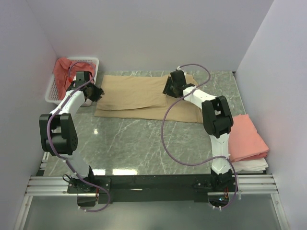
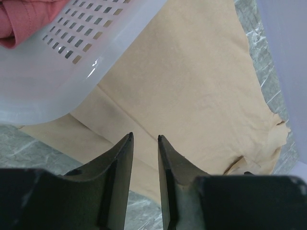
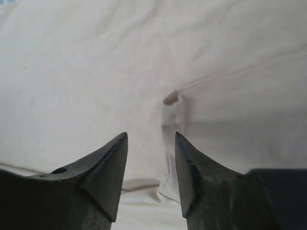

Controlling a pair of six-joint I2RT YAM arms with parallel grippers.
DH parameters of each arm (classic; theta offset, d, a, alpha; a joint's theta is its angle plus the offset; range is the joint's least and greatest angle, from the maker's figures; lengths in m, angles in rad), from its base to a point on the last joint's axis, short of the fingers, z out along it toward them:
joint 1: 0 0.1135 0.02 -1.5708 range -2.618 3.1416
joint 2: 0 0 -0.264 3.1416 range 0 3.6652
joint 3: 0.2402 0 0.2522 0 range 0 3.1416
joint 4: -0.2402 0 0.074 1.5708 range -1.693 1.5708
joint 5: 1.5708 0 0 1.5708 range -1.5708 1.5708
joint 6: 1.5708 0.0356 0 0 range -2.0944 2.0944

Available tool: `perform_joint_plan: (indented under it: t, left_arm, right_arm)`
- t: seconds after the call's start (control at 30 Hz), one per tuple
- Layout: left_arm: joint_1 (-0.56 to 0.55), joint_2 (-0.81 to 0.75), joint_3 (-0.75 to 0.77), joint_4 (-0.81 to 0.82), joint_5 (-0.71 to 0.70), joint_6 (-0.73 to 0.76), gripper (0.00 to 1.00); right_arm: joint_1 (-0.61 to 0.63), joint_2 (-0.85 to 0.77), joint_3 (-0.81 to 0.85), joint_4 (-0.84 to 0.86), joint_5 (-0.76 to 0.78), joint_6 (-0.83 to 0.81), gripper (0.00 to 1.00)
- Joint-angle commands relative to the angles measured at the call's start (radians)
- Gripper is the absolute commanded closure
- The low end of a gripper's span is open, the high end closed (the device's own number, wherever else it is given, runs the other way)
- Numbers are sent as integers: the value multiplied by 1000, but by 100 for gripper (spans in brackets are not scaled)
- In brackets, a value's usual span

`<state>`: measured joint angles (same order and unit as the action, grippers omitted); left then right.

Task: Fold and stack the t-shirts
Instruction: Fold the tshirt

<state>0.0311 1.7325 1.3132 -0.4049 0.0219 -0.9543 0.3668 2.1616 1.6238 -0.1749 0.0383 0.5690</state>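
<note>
From above, the tan t-shirt (image 1: 139,98) lies spread on the far middle of the counter (image 1: 134,143), its upper layer folded over the lower one. My left end effector (image 1: 94,92) sits at the shirt's left edge, just beside the white basket (image 1: 91,60), which holds bunched pink t-shirts (image 1: 62,72). My right end effector (image 1: 171,89) is over the right part of the tan shirt. Well apart, at the counter's right edge, a folded pink t-shirt (image 1: 245,136) rests on a stack.

From my left wrist, the left end effector (image 2: 145,139) is released: the two fingers stand apart with nothing between them, and the tan cloth stretches away beneath them. The basket wall fills the upper left, with pink cloth showing inside.

From my right wrist, the right end effector (image 3: 151,135) is released too, its fingers spread and holding nothing. Tan cloth fills the view, with a seam running to the right and a small pucker just beyond the fingertips.
</note>
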Motion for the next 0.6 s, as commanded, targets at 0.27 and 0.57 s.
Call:
perform_joint_plan:
  t: [0.27,0.57]
  left_arm:
    - [-22,-62,-92,20,-20,-12,68]
    - [-25,-68,-95,18,-16,-9,68]
  right_arm:
    - [93,-212,-268,94,-97,61,63]
    - [196,-114,-170,77,-101,91,63]
